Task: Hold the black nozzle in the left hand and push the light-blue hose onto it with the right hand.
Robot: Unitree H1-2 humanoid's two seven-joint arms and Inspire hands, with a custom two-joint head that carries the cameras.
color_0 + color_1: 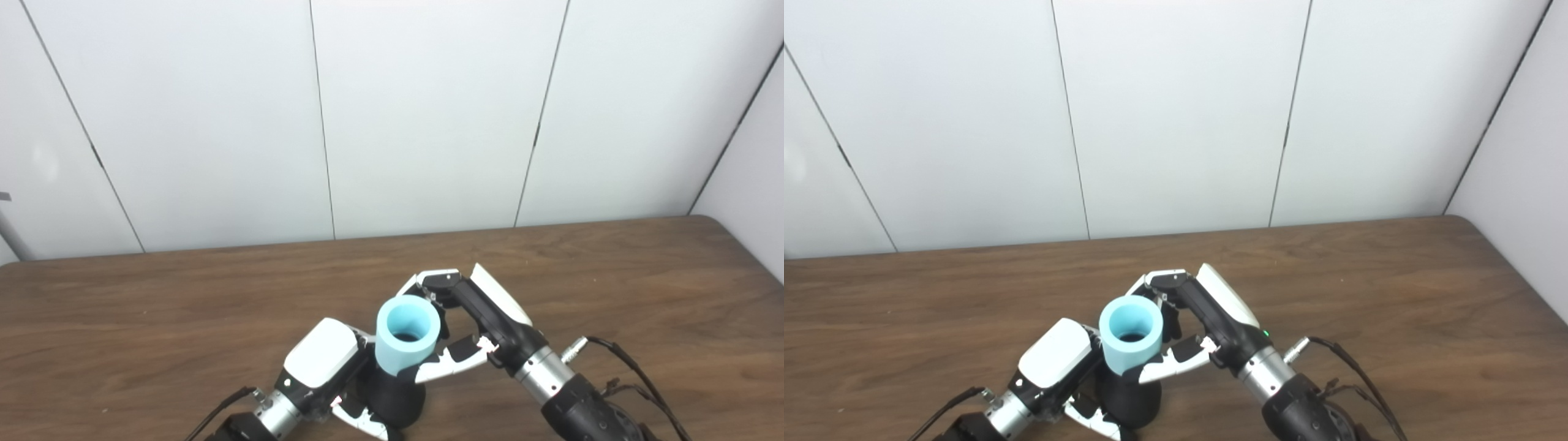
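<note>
Left eye view
Light-blue hose [407, 334]: a short, thick tube standing upright with its open end facing up, its lower end seated on top of the black nozzle [395, 398].
Black nozzle: a dark flared piece directly under the hose, near the bench's front edge; whether it touches the bench cannot be told.
Left hand [321, 361]: just left of the nozzle, fingers curled around its left side and holding it; the white back of the hand faces up.
Right hand [471, 324]: closed around the hose, fingers wrapping its far side and the thumb crossing its near lower side.
Bench [153, 318]: brown wood grain, bare around both hands.
Cables [631, 367]: dark leads trailing from the right wrist over the bench.

Right eye view
Light-blue hose [1131, 340]: same upright pose between the two hands, dark bore visible in its top.
Black nozzle [1130, 401]: below the hose, partly hidden by the hands.
Left hand [1056, 361]: gripping the nozzle from the left.
Right hand [1206, 318]: clasping the hose from the right and behind.
Wall panels [1176, 122]: white, rising behind the bench, well apart from the hands.
</note>
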